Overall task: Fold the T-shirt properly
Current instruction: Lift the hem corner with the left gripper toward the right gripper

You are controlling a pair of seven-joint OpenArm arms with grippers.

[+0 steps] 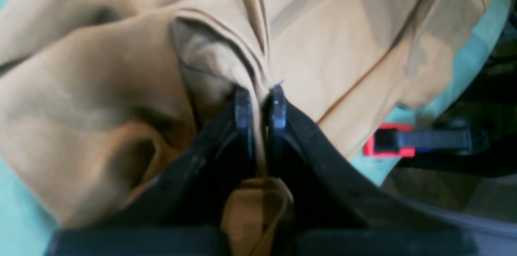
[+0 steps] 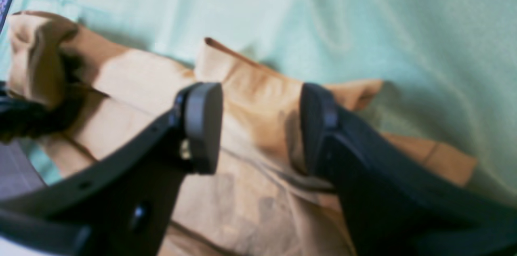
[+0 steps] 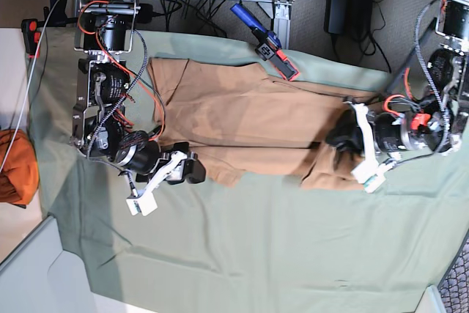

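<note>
tan t-shirt (image 3: 249, 119) spread lengthwise across the sage-green table cloth (image 3: 256, 247), partly folded into a long band, wrinkled at both ends. in the base view, left gripper (image 3: 338, 137) at the shirt's right end, right gripper (image 3: 192, 168) at its lower left corner.

from the left wrist camera: left gripper (image 1: 260, 104) with jaws pressed nearly together, pinching a ridge of t-shirt (image 1: 343, 46) fabric between the pads; stitched hem lines running up from the pinch point; more cloth bunched below between the fingers. red-and-black clamp (image 1: 398, 141) on the table edge just past the shirt, table cloth (image 1: 472, 58) showing beside it.

from the right wrist camera: right gripper (image 2: 260, 126) with jaws spread wide, over the t-shirt (image 2: 250, 94); contact between pads and cloth hard to tell. table cloth (image 2: 404, 26) bare beyond the shirt.

also in the base view: deep-orange cloth bundle (image 3: 16, 166) off the left side of the table cloth, well apart from the shirt; blue-handled clamp (image 3: 265, 40) at the far edge, just beside the shirt's upper border.
</note>
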